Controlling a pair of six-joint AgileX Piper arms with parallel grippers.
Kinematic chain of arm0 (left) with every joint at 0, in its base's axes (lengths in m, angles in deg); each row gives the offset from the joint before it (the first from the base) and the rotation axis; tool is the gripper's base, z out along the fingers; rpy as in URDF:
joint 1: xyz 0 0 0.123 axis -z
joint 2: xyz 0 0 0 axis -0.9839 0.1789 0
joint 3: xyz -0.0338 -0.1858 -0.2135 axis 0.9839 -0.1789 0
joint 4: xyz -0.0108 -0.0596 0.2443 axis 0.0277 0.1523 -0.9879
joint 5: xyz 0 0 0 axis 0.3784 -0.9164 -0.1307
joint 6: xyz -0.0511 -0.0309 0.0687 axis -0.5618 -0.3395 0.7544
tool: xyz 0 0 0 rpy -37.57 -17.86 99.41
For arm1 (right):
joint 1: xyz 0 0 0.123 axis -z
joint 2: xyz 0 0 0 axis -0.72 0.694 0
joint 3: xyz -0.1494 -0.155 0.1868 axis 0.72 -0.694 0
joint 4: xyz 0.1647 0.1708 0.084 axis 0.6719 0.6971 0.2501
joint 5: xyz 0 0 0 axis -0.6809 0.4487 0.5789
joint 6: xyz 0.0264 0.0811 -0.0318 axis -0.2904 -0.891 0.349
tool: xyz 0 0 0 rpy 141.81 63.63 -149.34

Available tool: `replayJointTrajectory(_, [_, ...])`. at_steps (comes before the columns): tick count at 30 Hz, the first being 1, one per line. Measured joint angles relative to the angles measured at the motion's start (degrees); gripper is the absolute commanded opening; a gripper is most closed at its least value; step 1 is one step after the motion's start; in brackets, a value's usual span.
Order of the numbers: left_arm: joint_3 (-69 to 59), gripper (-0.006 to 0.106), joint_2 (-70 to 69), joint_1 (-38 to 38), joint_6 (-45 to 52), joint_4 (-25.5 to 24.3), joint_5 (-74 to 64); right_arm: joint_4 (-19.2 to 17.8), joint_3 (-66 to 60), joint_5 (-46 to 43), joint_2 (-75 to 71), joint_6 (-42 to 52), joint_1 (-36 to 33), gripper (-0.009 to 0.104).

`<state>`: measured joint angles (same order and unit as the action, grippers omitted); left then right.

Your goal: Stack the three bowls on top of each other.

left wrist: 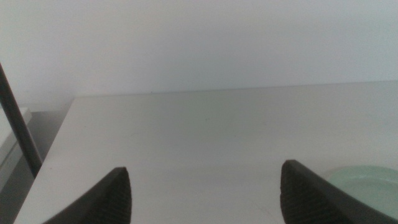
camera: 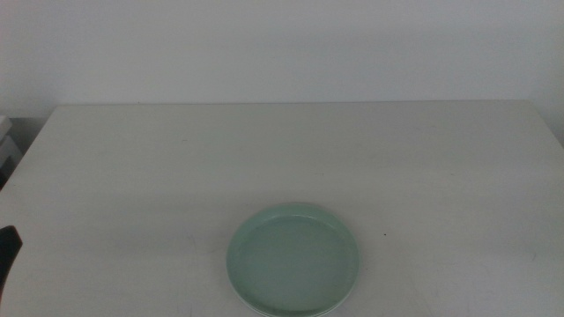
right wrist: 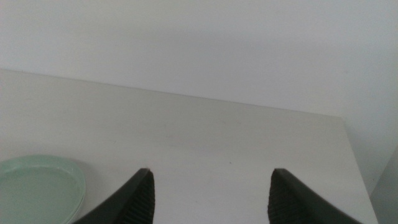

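A mint green bowl (camera: 293,261) sits at the near middle of the white table (camera: 282,158). A thin pale rim (camera: 264,309) shows under its near edge, so it lies on top of something. The white and grey bowls are not visible as separate dishes. The green bowl also shows at the edge of the left wrist view (left wrist: 367,186) and of the right wrist view (right wrist: 37,186). My left gripper (left wrist: 204,168) is open and empty, left of the bowl. My right gripper (right wrist: 212,171) is open and empty, right of the bowl, out of the middle view.
A dark part of the left arm (camera: 7,251) shows at the left edge of the middle view. A white wall stands behind the table. A dark pole (left wrist: 18,130) stands beyond the table's left edge.
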<state>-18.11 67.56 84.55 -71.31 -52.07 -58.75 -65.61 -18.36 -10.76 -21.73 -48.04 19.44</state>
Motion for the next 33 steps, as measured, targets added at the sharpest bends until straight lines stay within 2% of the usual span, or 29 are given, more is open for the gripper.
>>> replayJointTrajectory(10, [-0.10,0.079,0.00,0.00,0.00,0.14,-2.20,-0.84,-1.62,-1.11,0.00,0.42,0.24,0.047])
replayJointTrajectory(13, [-0.10,0.079,0.00,0.00,0.00,0.19,-2.20,-0.13,-2.53,-4.72,-0.11,3.92,4.68,0.047])
replayJointTrajectory(15, [-0.10,0.079,0.00,0.00,0.00,0.18,-2.20,2.72,-4.55,-10.27,-1.09,9.08,10.47,0.047])
replayJointTrajectory(19, [-0.10,0.079,0.00,0.00,0.02,0.18,-2.20,13.92,-12.29,-24.64,-5.23,20.70,19.92,0.047])
replayJointTrajectory(23, [-0.10,0.079,0.00,0.00,0.02,0.18,-2.20,22.65,-18.13,-28.17,-10.49,25.92,25.50,0.047])
replayJointTrajectory(27, [-0.10,0.079,0.00,0.00,0.02,0.18,-2.20,25.37,-21.08,-28.66,-11.99,25.78,28.40,0.047])
replayJointTrajectory(33, [-0.10,0.079,0.00,0.00,0.02,0.18,-2.20,26.15,-22.82,-28.31,-11.99,24.45,28.90,0.047])
